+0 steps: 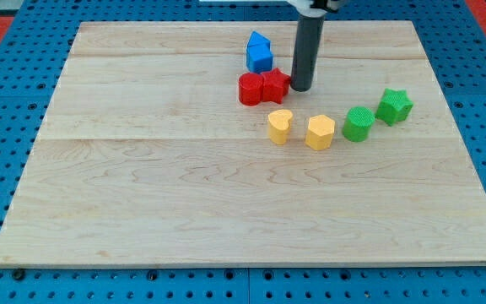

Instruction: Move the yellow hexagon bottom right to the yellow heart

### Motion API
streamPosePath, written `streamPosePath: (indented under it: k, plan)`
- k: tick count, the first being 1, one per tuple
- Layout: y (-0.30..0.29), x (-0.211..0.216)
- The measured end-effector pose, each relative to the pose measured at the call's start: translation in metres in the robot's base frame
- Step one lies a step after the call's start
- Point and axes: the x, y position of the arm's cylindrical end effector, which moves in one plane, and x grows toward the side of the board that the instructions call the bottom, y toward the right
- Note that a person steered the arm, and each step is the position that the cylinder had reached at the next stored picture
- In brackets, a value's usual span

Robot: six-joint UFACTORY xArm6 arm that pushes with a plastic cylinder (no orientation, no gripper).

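Observation:
The yellow hexagon (320, 133) lies right of the board's middle, just to the right of the yellow heart (280, 127), with a small gap between them. My tip (300, 88) stands above both, toward the view's top, right beside the red star (275, 85). It is clear of the yellow hexagon by about a block's width.
A red cylinder (251, 89) touches the red star's left side. A blue block with a pointed top (259, 52) sits above them. A green cylinder (359, 124) and a green star (394, 106) lie right of the hexagon. The wooden board (142, 194) rests on a blue pegboard.

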Motion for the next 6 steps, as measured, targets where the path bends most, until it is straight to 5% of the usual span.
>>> streamPosePath:
  k: [2, 6]
  plan:
    - [-0.06, 0.025]
    - [0.057, 0.117]
